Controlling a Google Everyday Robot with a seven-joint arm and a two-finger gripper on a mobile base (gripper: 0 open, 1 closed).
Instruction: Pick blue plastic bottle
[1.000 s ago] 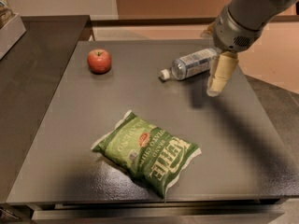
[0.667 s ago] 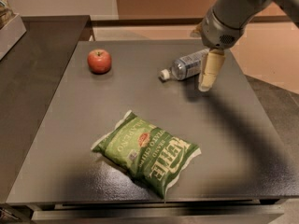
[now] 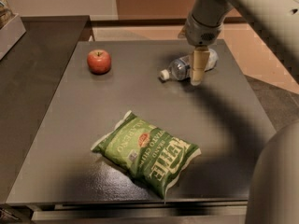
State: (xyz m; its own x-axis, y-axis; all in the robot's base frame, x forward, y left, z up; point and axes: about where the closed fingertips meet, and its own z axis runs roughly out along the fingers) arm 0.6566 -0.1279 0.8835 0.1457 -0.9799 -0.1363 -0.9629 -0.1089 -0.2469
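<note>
The blue plastic bottle (image 3: 179,68) lies on its side at the far right of the grey table (image 3: 60,139), its white cap pointing left. My gripper (image 3: 198,77) hangs from the arm that comes in from the upper right. It points down and sits directly over the middle of the bottle, covering part of its body. Nothing shows held in it.
A red apple (image 3: 99,61) stands at the far left of the table. A green chip bag (image 3: 147,150) lies near the front middle. A white bin (image 3: 10,31) sits on the darker counter at the upper left. My own body (image 3: 275,181) fills the lower right corner.
The gripper has moved left and towards the far side, from beside the bottle's right end to over its middle. The bottle, apple and bag have not moved.
</note>
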